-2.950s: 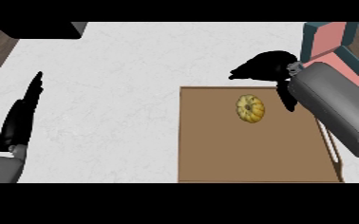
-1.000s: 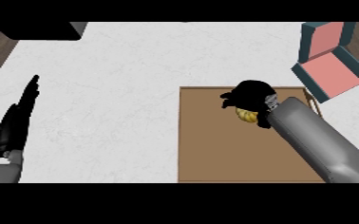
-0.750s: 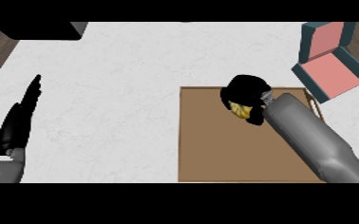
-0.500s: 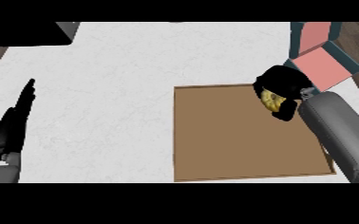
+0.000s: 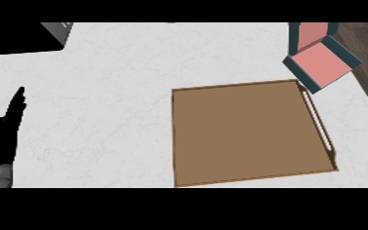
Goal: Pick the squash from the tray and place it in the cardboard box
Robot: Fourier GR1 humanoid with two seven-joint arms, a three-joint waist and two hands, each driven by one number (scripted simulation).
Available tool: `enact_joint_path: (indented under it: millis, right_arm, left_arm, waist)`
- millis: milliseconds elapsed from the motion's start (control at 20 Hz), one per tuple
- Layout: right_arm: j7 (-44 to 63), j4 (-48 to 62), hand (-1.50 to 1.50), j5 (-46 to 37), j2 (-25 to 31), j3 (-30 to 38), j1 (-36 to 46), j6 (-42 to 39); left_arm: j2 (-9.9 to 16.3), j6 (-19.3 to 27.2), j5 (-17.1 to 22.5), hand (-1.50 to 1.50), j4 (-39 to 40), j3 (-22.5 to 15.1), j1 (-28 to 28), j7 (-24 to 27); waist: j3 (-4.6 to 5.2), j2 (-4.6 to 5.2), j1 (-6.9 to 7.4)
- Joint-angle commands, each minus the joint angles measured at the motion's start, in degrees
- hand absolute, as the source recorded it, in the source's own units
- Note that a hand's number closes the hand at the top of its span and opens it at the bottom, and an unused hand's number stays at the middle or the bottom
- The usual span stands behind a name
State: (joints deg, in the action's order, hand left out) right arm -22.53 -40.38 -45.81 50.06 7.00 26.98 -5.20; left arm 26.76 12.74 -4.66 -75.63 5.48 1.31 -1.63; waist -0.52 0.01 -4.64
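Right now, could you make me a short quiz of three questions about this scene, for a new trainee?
1. True or false: the squash lies on the brown tray.
2. Which hand shows in the head view?
A. only the left hand
B. only the right hand
C. both hands
3. Fill in the missing word: the box with the pink inside stands at the view's upper ______ corner, beyond the tray.

Key
1. False. The tray's surface is bare, and no squash shows anywhere in the view.
2. A. The left hand rests open at the left edge, fingers up; the right hand is out of view.
3. right
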Motion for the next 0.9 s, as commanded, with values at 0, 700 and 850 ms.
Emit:
enact_joint_path:
  millis: [0,700,850]
  right_arm:
    - [-7.43,7.97,1.50,5.06,7.25,10.31,-5.34,8.48]
    - [-20.92,13.28,1.50,11.80,9.43,15.53,7.63,4.09]
    - [-16.96,13.52,1.50,12.85,8.93,15.21,13.00,-1.28]
  left_arm:
    - [0.29,-1.74,0.71,0.00,-2.16,-0.45,0.00,-0.54]
    - [-0.14,-4.10,-1.84,0.00,-2.25,-1.82,4.83,-4.49]
    - [-3.60,-1.17,-4.28,0.00,-1.86,-4.04,4.77,-3.20]
  waist:
    - [0.10,0.23,2.74]
    - [0.47,0.22,5.81]
    - [0.52,0.23,5.95]
